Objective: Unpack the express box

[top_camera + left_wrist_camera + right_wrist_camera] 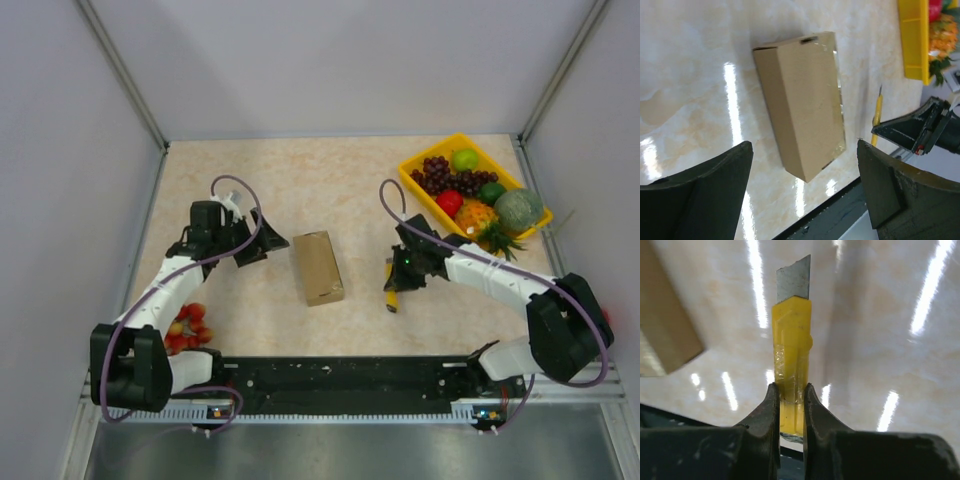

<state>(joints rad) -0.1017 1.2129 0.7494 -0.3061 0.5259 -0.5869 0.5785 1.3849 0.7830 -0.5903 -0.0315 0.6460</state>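
Note:
The express box, a plain brown carton, lies closed and flat at the middle of the table; it also shows in the middle of the left wrist view. My left gripper hovers just left of it, open, its dark fingers wide apart with nothing between them. To the right of the box, my right gripper is shut on a yellow utility knife. In the right wrist view the knife's handle is pinched between the fingers, the blade pointing away. A corner of the box shows at the left.
A yellow tray holding grapes, a lime, a pineapple and other fruit stands at the back right. A cluster of red fruit lies beside the left arm's base. Grey walls close in both sides and the back.

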